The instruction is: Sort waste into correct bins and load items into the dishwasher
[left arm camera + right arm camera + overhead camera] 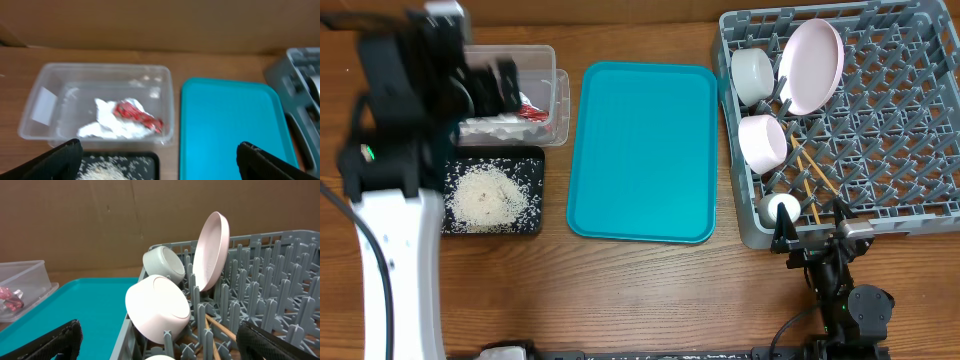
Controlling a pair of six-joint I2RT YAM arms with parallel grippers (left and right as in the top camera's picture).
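Desk (pixel 640 290), far-left corner: clear tub (pixel 70 87) holding wrapper (pixel 137 114) and paper (pixel 112 125); black tray (pixel 540 190) beside it holds rice (pixel 488 195). Right edge: rack (pixel 910 130) carrying plate (pixel 812 65), grey bowl (pixel 754 75), white bowl (pixel 764 141), cup (pixel 781 208), chopsticks (pixel 810 178). Left tool (pixel 159 147) and right tool (pixel 159 327) are both wide and empty. Sorting looks finished; next, probably pulling clear.

Teal tray (pixel 642 150) lay flat near the middle of the table (pixel 620 300), a plain rectangle with rounded corners and a low raised rim, its long sides running from the near edge toward the far edge. The table was brown wood with visible grain, the boards running left to right in the overhead view. A brown cardboard wall (pixel 150 22) stood upright along the far edge of the table, filling the background of both wrist views, well behind the tray.
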